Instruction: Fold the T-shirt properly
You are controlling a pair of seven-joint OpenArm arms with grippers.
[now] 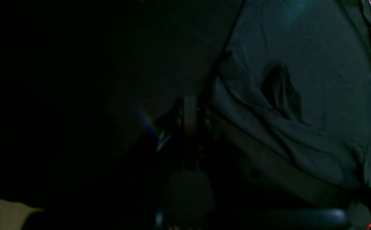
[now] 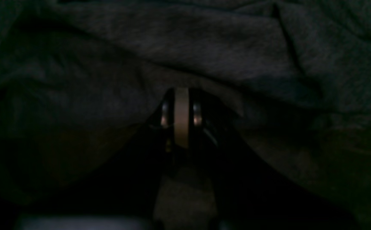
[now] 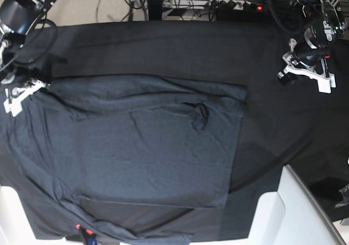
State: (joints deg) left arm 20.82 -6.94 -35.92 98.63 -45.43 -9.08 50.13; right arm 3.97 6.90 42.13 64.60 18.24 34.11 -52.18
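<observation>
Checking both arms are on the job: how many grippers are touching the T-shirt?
1. The right gripper is shut on the T-shirt at its edge, base view's left. The left gripper is shut, apart from the shirt over the black cloth.

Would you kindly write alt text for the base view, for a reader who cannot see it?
A wrinkled dark grey T-shirt lies spread over a black table cloth, seen from above. One robot arm reaches its upper left corner; the other stands apart at upper right.

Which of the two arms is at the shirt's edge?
The right gripper, at the corner of the dark charcoal-grey knit T-shirt; the left gripper sits apart over black table cloth.
</observation>
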